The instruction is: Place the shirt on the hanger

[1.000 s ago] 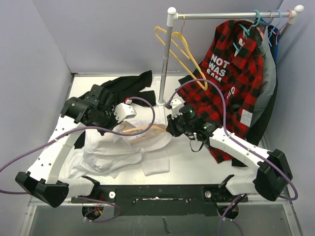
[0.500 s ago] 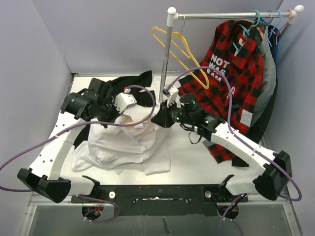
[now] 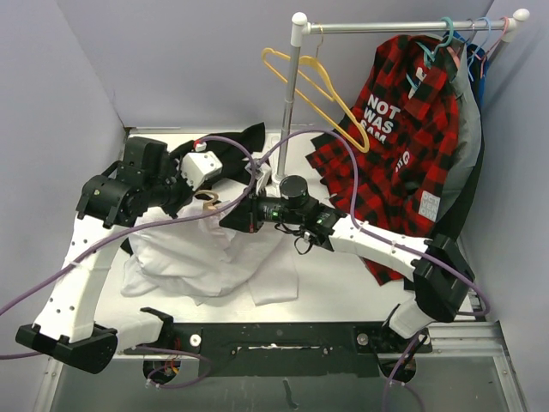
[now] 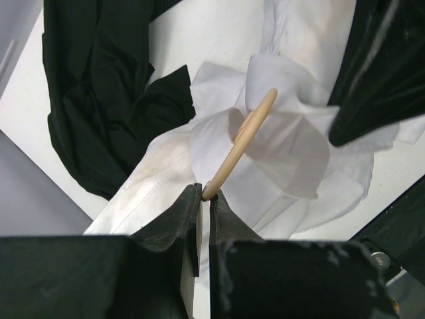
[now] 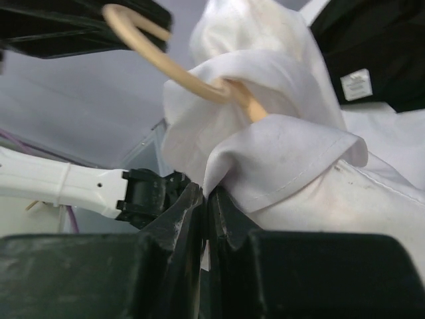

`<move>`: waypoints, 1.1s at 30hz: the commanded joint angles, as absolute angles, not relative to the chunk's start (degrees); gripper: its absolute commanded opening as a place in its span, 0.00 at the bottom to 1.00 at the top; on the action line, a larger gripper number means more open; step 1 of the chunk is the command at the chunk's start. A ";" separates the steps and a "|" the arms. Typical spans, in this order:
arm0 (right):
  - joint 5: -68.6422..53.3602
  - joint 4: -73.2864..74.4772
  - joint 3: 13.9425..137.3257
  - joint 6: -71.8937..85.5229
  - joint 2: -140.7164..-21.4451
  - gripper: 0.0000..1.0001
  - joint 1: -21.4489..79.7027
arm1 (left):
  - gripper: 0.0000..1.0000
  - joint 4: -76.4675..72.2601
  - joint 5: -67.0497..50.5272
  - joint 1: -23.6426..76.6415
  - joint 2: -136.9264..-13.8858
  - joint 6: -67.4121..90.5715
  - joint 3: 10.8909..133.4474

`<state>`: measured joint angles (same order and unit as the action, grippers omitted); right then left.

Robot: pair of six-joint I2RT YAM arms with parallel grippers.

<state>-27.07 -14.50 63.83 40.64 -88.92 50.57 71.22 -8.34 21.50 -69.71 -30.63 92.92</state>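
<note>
The white shirt (image 3: 202,253) hangs bunched from both grippers above the table (image 3: 343,275), its lower part resting there. The pale tan hanger shows only as its curved hook (image 3: 206,200), which pokes out through the shirt's collar (image 5: 265,113). My left gripper (image 4: 206,191) is shut on the tip of that hook (image 4: 242,136). From the right, my right gripper (image 5: 207,194) is shut on the edge of the collar fabric just below the hook (image 5: 153,60). In the top view the right gripper (image 3: 230,216) sits close beside the left gripper (image 3: 196,194). The hanger's shoulders are hidden inside the shirt.
A black garment (image 3: 232,146) lies at the back of the table behind the left arm. A clothes rack pole (image 3: 288,112) stands at mid-back, carrying a yellow hanger (image 3: 319,86), a red-and-black plaid shirt (image 3: 403,129) and teal hangers (image 3: 446,34).
Both grippers have risen, the right one also moving left, lifting the hanger and the shirt's collar off the table. The shirt now drapes down from them instead of lying spread.
</note>
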 commanded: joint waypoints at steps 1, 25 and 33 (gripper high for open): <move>-29.09 -29.57 63.77 44.56 -87.53 0.00 53.56 | 0.00 60.82 -12.94 20.44 -65.86 -29.53 91.21; -36.39 8.59 62.42 -6.63 -61.74 0.98 34.45 | 0.00 63.78 -23.97 16.82 -61.54 -33.64 87.91; -75.33 5.45 67.77 -20.11 -76.69 0.98 17.76 | 0.00 74.24 -27.82 16.82 -58.92 -37.47 89.03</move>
